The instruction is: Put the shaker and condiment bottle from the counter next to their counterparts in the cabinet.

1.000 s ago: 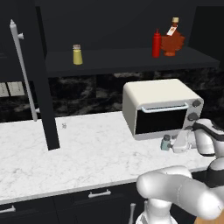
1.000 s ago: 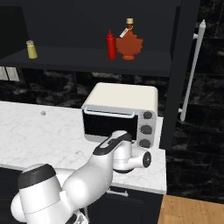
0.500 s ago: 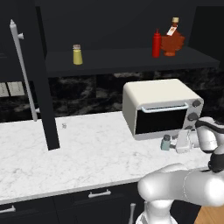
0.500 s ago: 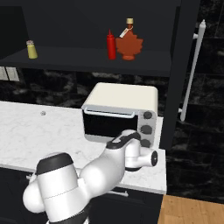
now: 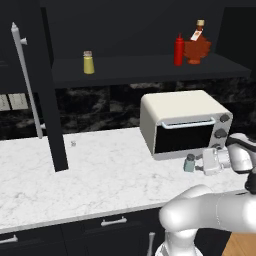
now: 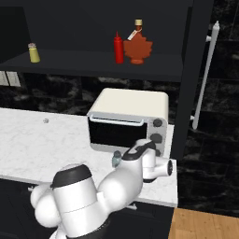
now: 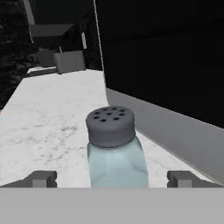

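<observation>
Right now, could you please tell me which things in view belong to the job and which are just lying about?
Job:
- shaker on the counter, just ahead of the open pincer tips
- red condiment bottle, already on the cabinet shelf
- yellow shaker
- brown bottle

Lying about:
- toaster oven
- wall outlets

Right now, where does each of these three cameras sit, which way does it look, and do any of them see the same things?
Left base view: behind the arm on its left, looking forward and down over the counter at the toaster oven; white arm at lower right.
Right base view: behind on the right, same scene; white arm at lower left.
Hand view: on the hand, looking along the counter at the shaker just ahead of two open finger tips.
Shared: both base views show the red bottle already on the cabinet shelf.
</observation>
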Controlling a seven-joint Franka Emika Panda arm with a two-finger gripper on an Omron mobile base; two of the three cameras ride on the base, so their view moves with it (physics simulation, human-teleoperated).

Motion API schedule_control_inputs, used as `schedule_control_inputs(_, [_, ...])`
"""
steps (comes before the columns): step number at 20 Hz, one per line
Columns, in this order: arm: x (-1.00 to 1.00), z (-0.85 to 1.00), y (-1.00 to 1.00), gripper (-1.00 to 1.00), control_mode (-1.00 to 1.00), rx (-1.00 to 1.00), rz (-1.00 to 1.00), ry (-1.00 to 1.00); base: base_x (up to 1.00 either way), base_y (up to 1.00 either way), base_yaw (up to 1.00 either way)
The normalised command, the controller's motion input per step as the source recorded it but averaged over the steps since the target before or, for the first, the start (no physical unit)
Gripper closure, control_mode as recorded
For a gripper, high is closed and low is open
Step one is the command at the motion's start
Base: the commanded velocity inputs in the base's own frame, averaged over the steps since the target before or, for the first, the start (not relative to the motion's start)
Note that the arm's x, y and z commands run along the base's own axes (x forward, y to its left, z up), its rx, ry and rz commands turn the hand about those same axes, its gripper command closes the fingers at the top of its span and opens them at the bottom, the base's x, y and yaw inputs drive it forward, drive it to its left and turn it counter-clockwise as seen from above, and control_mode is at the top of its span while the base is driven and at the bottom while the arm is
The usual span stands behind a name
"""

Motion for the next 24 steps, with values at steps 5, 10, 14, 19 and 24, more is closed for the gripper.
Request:
schedule_control_inputs(5, [0.02, 0.0, 0.0, -1.0, -1.0, 0.04, 0.12, 0.0, 0.0, 0.0, 0.0])
schedule_control_inputs(10, [0.01, -0.04, 0.0, -1.0, -1.0, 0.06, 0.11, 0.02, 0.0, 0.0, 0.0])
schedule_control_inputs(14, [0.0, -0.04, 0.09, -1.0, -1.0, 0.08, 0.02, 0.08, 0.0, 0.0, 0.0])
schedule_control_inputs(19, [0.01, -0.01, 0.24, -1.0, -1.0, 0.1, 0.0, 0.1, 0.0, 0.0, 0.0])
schedule_control_inputs(24, [0.0, 0.0, 0.32, -1.0, -1.0, 0.1, 0.0, 0.09, 0.0, 0.0, 0.0])
